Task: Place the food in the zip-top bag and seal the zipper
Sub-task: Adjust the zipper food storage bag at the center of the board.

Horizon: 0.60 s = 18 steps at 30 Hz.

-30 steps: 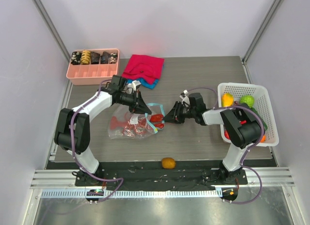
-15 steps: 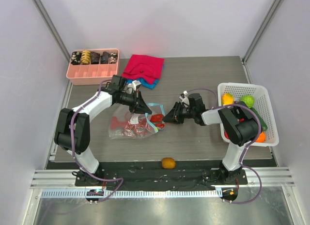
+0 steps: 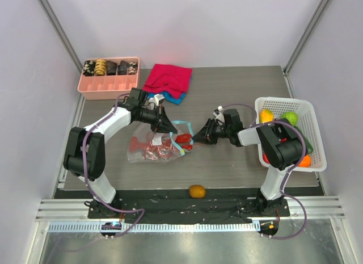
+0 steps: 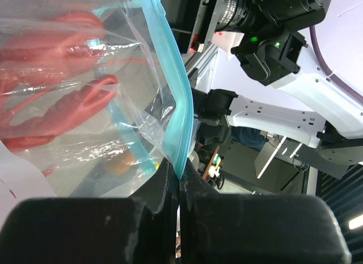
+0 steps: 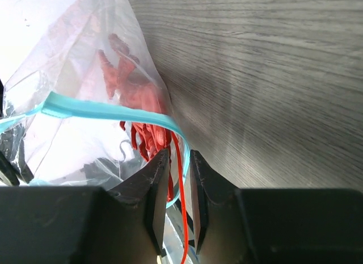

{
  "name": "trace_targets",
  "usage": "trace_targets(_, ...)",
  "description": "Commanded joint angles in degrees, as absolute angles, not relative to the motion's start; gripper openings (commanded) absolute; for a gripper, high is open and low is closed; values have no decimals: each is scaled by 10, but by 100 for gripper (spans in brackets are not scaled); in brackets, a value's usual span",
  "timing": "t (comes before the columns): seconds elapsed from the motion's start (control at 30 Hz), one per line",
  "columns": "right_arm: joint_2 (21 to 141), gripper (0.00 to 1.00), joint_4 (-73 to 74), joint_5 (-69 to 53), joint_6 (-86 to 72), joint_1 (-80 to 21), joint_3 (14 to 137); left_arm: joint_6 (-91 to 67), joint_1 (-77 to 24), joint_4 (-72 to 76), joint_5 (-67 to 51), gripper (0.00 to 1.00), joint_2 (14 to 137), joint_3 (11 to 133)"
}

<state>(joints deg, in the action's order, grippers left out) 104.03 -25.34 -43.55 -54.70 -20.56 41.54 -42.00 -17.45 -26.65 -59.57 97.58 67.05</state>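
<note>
The clear zip-top bag (image 3: 148,153) lies left of centre with the red lobster (image 3: 182,139) in its mouth. My left gripper (image 3: 166,128) is shut on the teal zipper strip (image 4: 173,99) and holds that edge up; the strip enters its fingertips (image 4: 178,170). My right gripper (image 3: 194,141) is at the bag's mouth. Its jaws (image 5: 177,156) stand slightly apart, with a thin red lobster feeler and the teal edge (image 5: 102,109) between them, not pinched. The lobster (image 5: 133,88) shows through the plastic. An orange fruit (image 3: 197,191) lies at the near table edge.
A white mesh basket (image 3: 283,99) at the right holds a yellow fruit (image 3: 265,116), a green fruit (image 3: 290,117) and others. A pink tray (image 3: 108,85) with dark patterned pieces stands at the back left. Folded red and blue cloths (image 3: 167,78) lie behind the bag.
My right gripper has stayed about where it was at the bag's mouth. The left gripper and the bag have stayed in place.
</note>
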Motion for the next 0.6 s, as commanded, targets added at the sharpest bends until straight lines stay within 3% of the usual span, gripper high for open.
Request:
trace_targets(0.0, 1045, 27, -296, -444, -561, -221, 417, -430, -171, -250, -617, 0, 957, 679)
trace_targets(0.33, 1062, 28, -294, -442, -558, -231, 413, -436, -167, -247, -621, 0, 945, 670)
trace_targets(0.57, 1006, 31, -261, -454, -527, -226, 391, -438, -160, -247, -621, 0, 941, 668)
